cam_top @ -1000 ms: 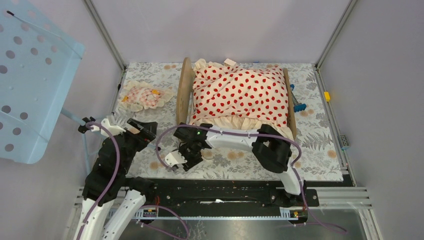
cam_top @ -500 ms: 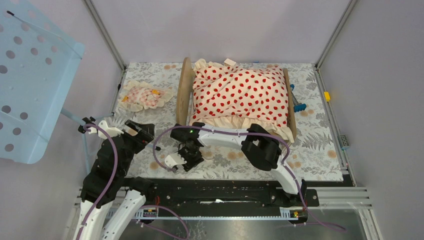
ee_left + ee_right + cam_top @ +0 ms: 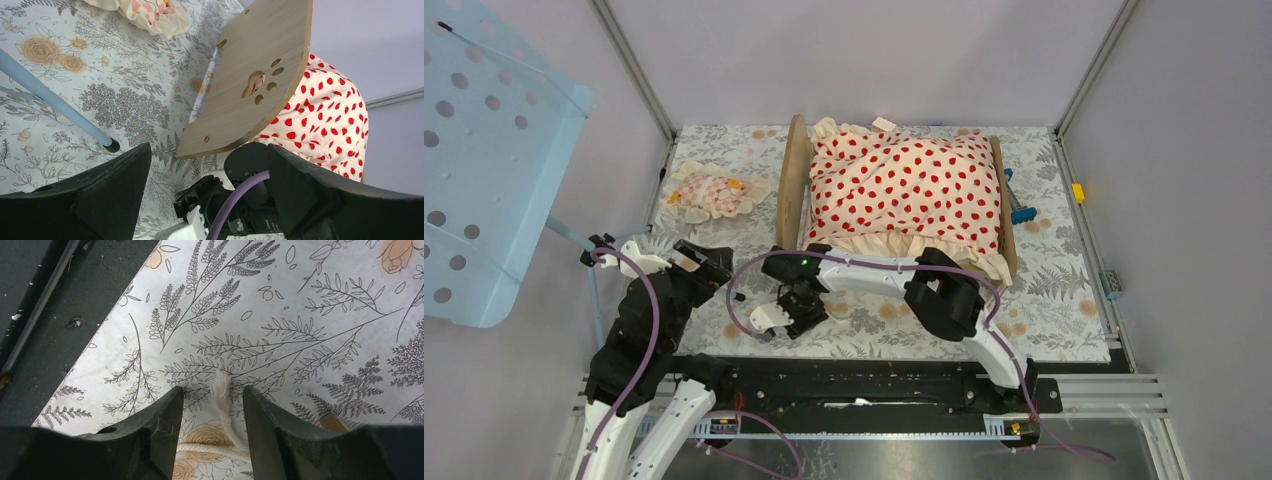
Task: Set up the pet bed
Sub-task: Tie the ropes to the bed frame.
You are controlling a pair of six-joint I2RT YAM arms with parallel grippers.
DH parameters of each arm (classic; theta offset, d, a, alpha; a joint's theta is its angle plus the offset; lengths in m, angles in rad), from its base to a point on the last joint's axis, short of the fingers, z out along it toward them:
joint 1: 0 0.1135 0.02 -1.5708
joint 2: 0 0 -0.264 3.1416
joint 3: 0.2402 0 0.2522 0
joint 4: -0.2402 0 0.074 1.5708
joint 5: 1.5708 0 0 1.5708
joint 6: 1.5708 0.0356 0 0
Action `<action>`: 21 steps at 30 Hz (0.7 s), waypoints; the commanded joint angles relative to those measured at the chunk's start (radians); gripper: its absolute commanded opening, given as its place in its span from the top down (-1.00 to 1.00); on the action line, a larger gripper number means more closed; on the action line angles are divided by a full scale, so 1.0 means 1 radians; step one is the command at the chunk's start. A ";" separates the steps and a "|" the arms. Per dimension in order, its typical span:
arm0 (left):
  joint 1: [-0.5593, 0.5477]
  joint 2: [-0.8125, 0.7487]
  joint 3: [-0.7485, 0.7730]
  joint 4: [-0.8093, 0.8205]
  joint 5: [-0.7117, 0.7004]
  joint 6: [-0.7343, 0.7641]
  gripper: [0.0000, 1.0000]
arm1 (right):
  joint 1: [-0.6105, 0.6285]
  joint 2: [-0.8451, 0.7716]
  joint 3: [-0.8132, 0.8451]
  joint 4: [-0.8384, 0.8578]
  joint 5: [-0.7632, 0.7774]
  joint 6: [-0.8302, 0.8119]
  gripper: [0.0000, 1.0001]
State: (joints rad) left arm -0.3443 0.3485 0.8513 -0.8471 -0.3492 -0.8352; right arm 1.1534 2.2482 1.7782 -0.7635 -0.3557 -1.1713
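The floral table cover (image 3: 1064,300) is filling the middle of the top view, and a blue perforated panel (image 3: 484,150) is leaning in at the upper left of the frame.

The pet bed (image 3: 790,185) is standing at the upper centre of the cover, its rounded headboard facing the left of the frame and its footboard the right. In the left wrist view the headboard is rising at upper centre, showing a paw-print cutout. A red-dotted cream blanket (image 3: 904,190) is lying over the bed and covering nearly all of it, with its ruffled edge hanging toward the bottom of the frame.

The right arm (image 3: 884,272) is reaching leftward across the lower centre, just below the bed. The right gripper (image 3: 769,322) is pointing down at the cover near its bottom edge. Its jaws are standing partly apart – in the right wrist view a white cord (image 3: 220,382) is lying between the fingers (image 3: 165,410), with a gap showing on each side of the frayed end.

The left gripper (image 3: 714,265) is hovering at lower left, well apart from the bed. Its jaws are spread wide with nothing between them.

A small pink checked pillow (image 3: 714,192) is lying on the cover at the left of the headboard – near it but not touching.
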 commanded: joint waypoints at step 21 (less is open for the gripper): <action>0.005 -0.013 -0.013 0.032 -0.010 0.033 -0.80 | -0.006 -0.142 -0.294 0.396 -0.028 0.282 1.00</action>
State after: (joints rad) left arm -0.3443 0.3466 0.8482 -0.8478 -0.3492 -0.8303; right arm 1.1534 2.1830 1.6428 -0.5636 -0.3332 -1.0481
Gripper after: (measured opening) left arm 0.894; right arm 0.020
